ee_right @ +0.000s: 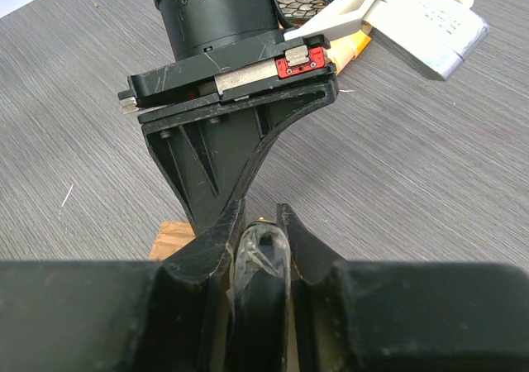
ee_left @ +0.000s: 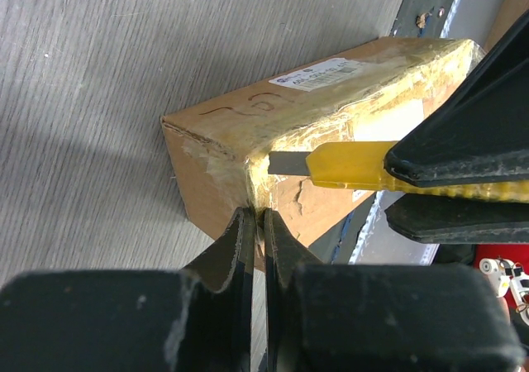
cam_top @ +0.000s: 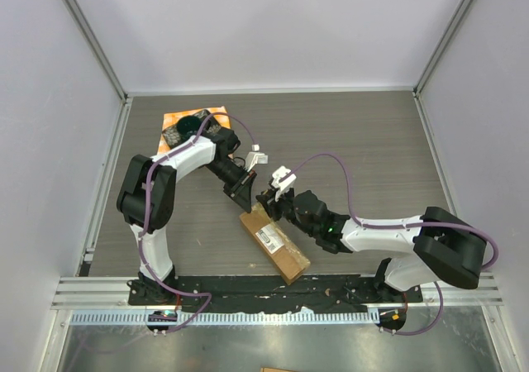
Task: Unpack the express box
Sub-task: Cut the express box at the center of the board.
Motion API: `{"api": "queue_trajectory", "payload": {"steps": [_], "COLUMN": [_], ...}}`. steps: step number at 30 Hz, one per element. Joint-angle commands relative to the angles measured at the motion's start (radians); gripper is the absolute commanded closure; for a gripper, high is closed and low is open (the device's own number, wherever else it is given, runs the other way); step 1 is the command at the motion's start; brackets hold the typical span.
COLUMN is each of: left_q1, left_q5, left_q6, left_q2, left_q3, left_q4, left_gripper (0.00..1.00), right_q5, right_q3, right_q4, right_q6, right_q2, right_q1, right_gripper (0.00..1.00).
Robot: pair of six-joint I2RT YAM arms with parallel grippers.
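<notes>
- The blade (ee_left: 288, 163) of the knife (ee_left: 351, 164) lies along the taped upper edge of the box (ee_left: 240, 132), just beside the left pincer (ee_left: 256, 227). If it is pushed further toward that pincer, I think it may strike the fingertips.
- The box may slide or turn under the cut, because the left pincer only touches one end of it.
- A blade held too steep may go through the cardboard into the contents, which are hidden.
- Left pincer: the fingers are almost together, with only a thin slit between them. The tips rest against the top corner of the box. I cannot tell whether any tape (ee_left: 397, 83) is pinched.
- Right pincer (ee_right: 260, 219): clamped on the yellow knife, with the blade pointing toward the left pincer.
- The box lies on the table (ee_left: 83, 99) directly below both pincers and stretches away from the left one. It is not yet opened.
</notes>
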Motion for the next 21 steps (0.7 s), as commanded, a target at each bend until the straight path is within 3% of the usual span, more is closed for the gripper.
{"api": "queue_trajectory", "payload": {"steps": [1, 10, 21], "left_q1": [-0.008, -0.009, -0.012], "left_q5": [-0.009, -0.067, -0.158], "left_q6": [0.031, -0.032, -0.141], "left_q2": [0.015, 0.013, 0.03], "left_q3": [0.002, -0.004, -0.03], "left_q4": [-0.003, 0.034, 0.123], "left_gripper": [1.0, 1.0, 1.0], "right_q5": [0.007, -0.01, 0.085], "right_q3": [0.0, -0.051, -0.088], "right_q4": [-0.012, -0.114, -0.232], "right_q6": [-0.003, 0.032, 0.072], "right_q2": [0.021, -0.025, -0.063], "right_q1": [0.002, 0.015, 0.114], "right_gripper": [0.99, 0.99, 0.99]}}
